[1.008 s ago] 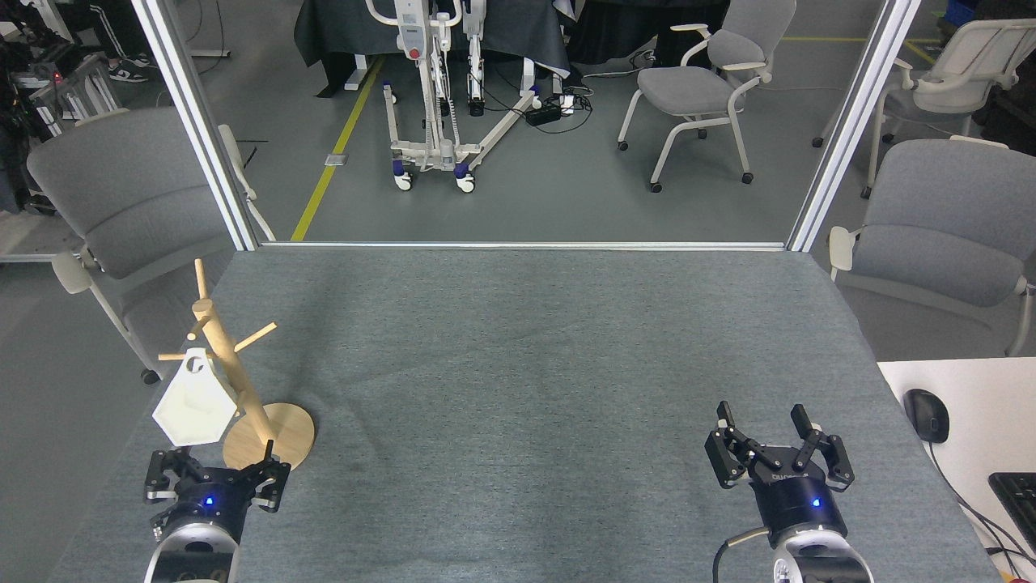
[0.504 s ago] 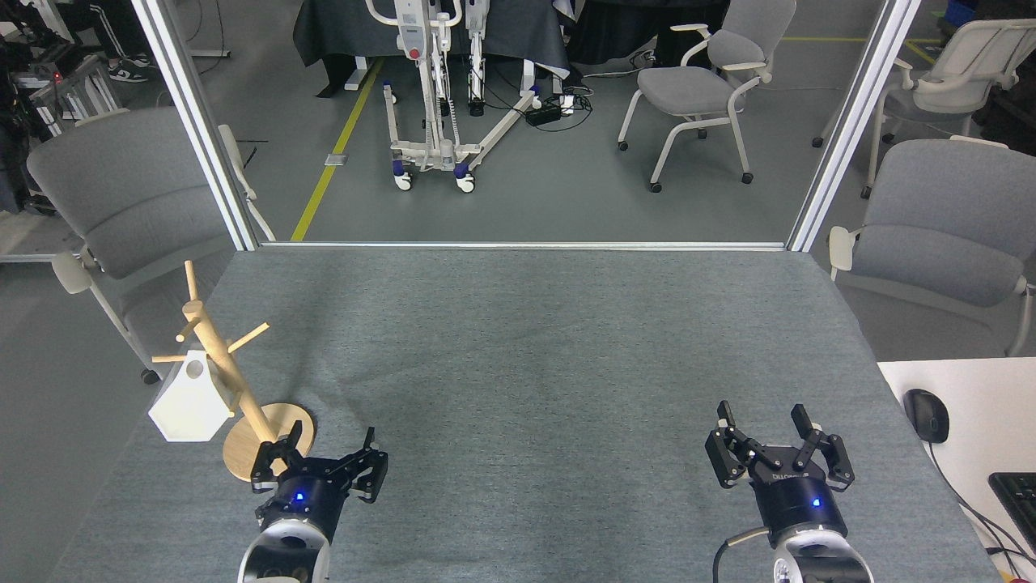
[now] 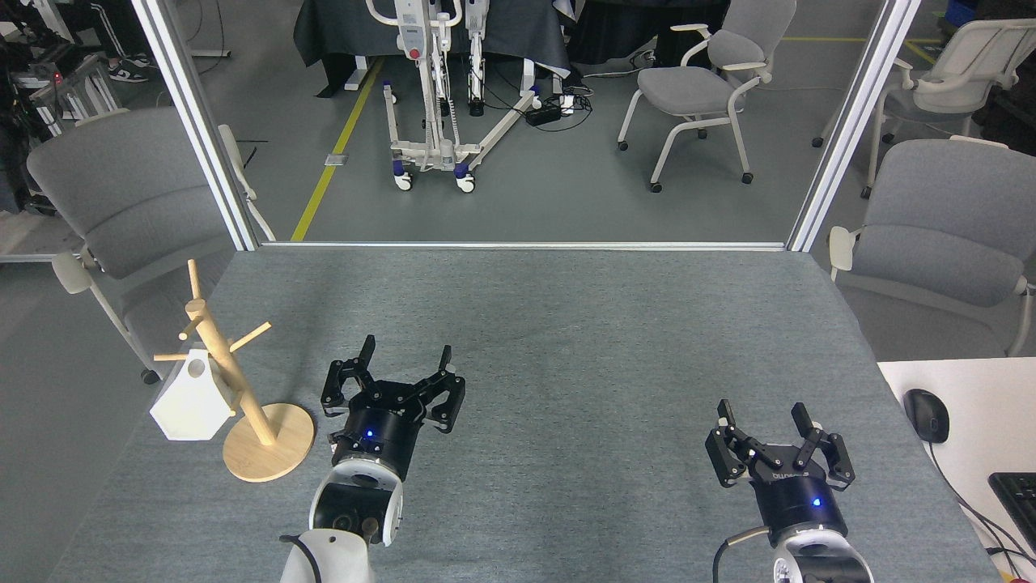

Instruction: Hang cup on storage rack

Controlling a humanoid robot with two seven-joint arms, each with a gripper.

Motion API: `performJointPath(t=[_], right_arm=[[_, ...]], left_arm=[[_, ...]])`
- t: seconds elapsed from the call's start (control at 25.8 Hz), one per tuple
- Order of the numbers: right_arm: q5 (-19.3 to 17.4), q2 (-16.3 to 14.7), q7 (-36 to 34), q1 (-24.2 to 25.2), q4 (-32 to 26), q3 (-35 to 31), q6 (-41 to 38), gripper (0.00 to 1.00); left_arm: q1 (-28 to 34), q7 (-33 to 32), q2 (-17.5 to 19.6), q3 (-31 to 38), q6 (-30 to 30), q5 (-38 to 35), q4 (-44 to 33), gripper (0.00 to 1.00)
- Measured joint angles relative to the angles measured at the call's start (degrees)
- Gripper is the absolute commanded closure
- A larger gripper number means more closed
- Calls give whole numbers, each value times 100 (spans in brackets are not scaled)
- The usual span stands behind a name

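The cup (image 3: 191, 399) is up on the storage rack (image 3: 239, 395), there at the near left corner of the grey tabletop (image 3: 550, 340). It hangs on the rack's left side by its small handle, threaded over one of the lower pegs, white faceted body dangling below, tilted outward, off the felt. The rack stands upright on its round wooden base, pegs fanning out from the central post, one pointing right with nothing on it.

Left tool (image 3: 401, 361) sits just right of the rack's base, apart from it, not touching wood or cup. Fingers spread wide, nothing between them, pointing away toward the far edge. Blue light glowing on the wrist behind it.

Right tool (image 3: 765, 419) is over on the other side, near the front right of the tabletop, well apart from the rack. Also spread wide, also empty, fingers aimed the same way, blue light on too.

Between the two arms, just bare grey felt with a few soft creases in it.

Off to the right, a white desk (image 3: 955, 421) butts against the tabletop, a black mouse (image 3: 927, 414) on it and the corner of a keyboard (image 3: 1018, 495) at the frame's edge. Grey chairs stand on either side beyond the tabletop, with a wheeled white lift frame (image 3: 437, 97) out on the floor.
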Motion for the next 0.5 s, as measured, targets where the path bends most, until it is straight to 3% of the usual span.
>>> performJointPath(t=[0.5], right_arm=[[0, 23, -6, -6, -1, -1, 7, 0]], left_arm=[[456, -198, -9, -558, 634, 14, -461, 2]])
